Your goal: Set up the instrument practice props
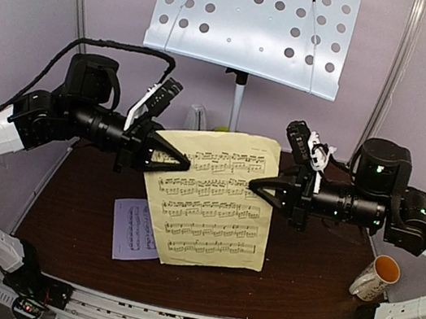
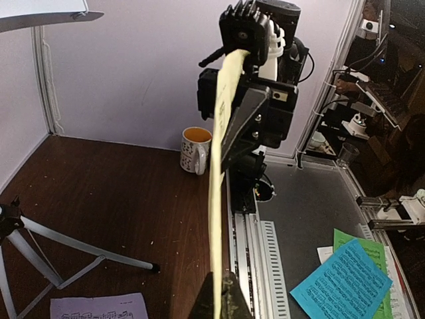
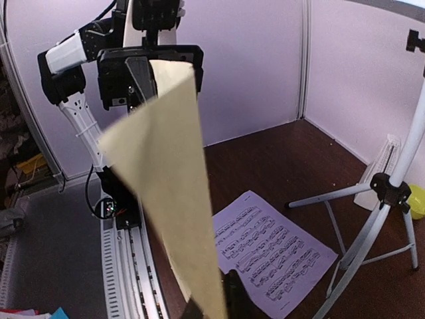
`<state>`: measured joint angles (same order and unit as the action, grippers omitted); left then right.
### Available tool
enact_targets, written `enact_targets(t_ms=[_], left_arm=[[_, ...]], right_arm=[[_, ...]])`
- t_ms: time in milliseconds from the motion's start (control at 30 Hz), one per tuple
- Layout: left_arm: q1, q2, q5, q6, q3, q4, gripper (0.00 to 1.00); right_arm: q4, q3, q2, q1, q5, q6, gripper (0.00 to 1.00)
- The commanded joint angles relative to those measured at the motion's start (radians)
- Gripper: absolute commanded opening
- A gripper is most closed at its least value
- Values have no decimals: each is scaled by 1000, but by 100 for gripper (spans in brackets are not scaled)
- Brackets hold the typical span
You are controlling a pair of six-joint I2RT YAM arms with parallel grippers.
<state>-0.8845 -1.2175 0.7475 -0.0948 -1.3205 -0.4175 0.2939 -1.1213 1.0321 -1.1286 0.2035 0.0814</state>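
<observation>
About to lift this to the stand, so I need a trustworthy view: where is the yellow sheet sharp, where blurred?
Top external: yellow sheet sharp, evenly lit, staves readable. Left wrist: only its edge shows, soft near the lens. Right wrist: it fills the foreground out of focus, no print legible; the lilac sheet behind is crisp.

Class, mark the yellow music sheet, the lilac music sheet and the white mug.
yellow music sheet [image 1: 216, 210]: top external view, middle of its printed face.
lilac music sheet [image 3: 271, 249]: right wrist view, centre of the page.
white mug [image 2: 194, 156]: left wrist view, its outer wall.
</observation>
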Motion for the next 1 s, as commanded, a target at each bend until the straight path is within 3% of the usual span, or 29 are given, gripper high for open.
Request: enact_targets(t_ms=[0, 233, 733, 967], left_arm=[[-1, 9, -56, 5, -34, 25, 5], [1, 61, -261, -16, -48, 13, 41], [1, 45, -712, 69, -330, -127, 55], [47, -42, -778, 57, -525, -185, 57]], right_arm=[[-42, 16, -25, -13, -40, 17, 0], [-28, -7, -104, -13, -157, 21, 0], [115, -328, -92, -5, -308, -104, 0], [70, -532, -10, 33, -395, -166, 0]])
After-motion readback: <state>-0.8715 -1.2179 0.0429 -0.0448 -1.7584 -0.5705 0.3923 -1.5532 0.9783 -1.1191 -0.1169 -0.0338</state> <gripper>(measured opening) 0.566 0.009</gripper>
